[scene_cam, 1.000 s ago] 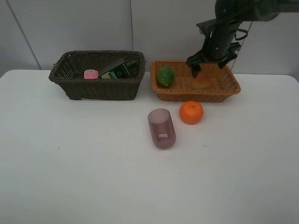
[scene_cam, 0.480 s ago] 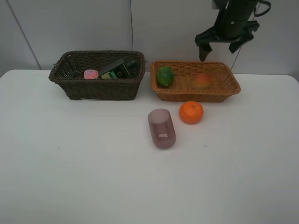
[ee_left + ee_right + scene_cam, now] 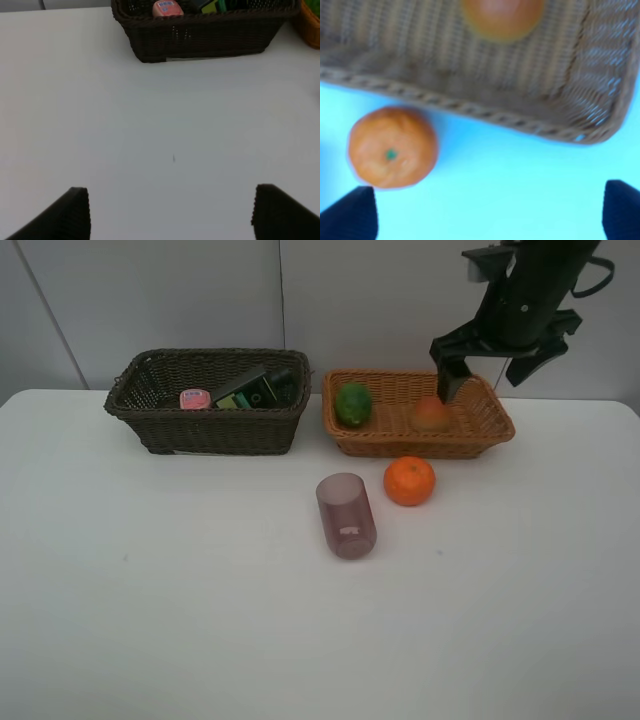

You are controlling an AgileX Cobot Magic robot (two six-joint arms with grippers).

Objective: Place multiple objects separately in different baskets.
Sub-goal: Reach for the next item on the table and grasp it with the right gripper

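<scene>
The dark brown basket (image 3: 210, 425) holds the pink bottle (image 3: 194, 398) and the black green-labelled bottle (image 3: 250, 390). In the light tan basket (image 3: 420, 448) lie the green fruit (image 3: 353, 403) and the red-orange fruit (image 3: 431, 414). On the table in front are the orange (image 3: 409, 481) and the purple cup (image 3: 346, 515), which lies on its side. My right gripper (image 3: 487, 375) hangs open and empty above the tan basket's right end; its wrist view shows the orange (image 3: 392, 147) and the red-orange fruit (image 3: 502, 15). My left gripper (image 3: 172, 215) is open over bare table, short of the dark basket (image 3: 200, 30).
White table (image 3: 200, 620) with a grey wall behind the baskets. The two baskets stand side by side at the back. The tan basket's corner (image 3: 312, 30) shows at the edge of the left wrist view.
My right gripper lifted out of the tan basket, leaving the red-orange fruit inside, then shifted right and came down a little. The left gripper has not moved.
</scene>
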